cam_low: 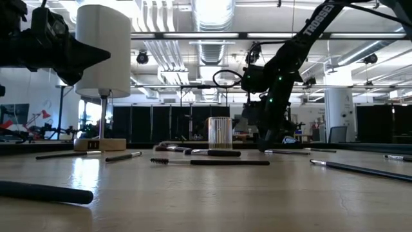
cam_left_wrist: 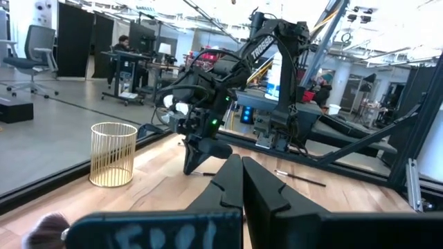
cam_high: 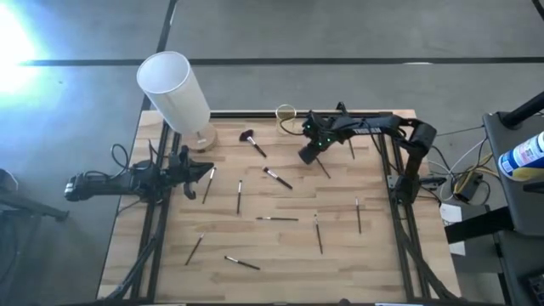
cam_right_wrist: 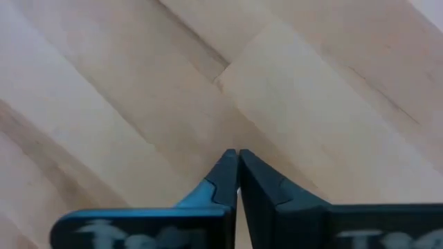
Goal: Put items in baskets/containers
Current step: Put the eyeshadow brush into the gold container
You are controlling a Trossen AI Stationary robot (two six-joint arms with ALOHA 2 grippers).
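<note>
Fingers of the right gripper (cam_right_wrist: pixel 237 160) pressed together, empty, over bare table (cam_right_wrist: pixel 311 83).

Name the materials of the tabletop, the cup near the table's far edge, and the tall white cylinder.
Tabletop: pale wood planks, matte; grain and seams show. Cup: looks like thin gold wire bars rather than solid glass; the room shows between the ribs. White cylinder: smooth, opaque, perhaps plastic or paper, on a wood-coloured round base.

You see a pale wood-grain tabletop (cam_high: pixel 280 246), dark thin brushes (cam_high: pixel 277 218) with pale tips, a yellowish ribbed cup (cam_left_wrist: pixel 113 153), a white cylinder (cam_high: pixel 174 88), black arms.
</note>
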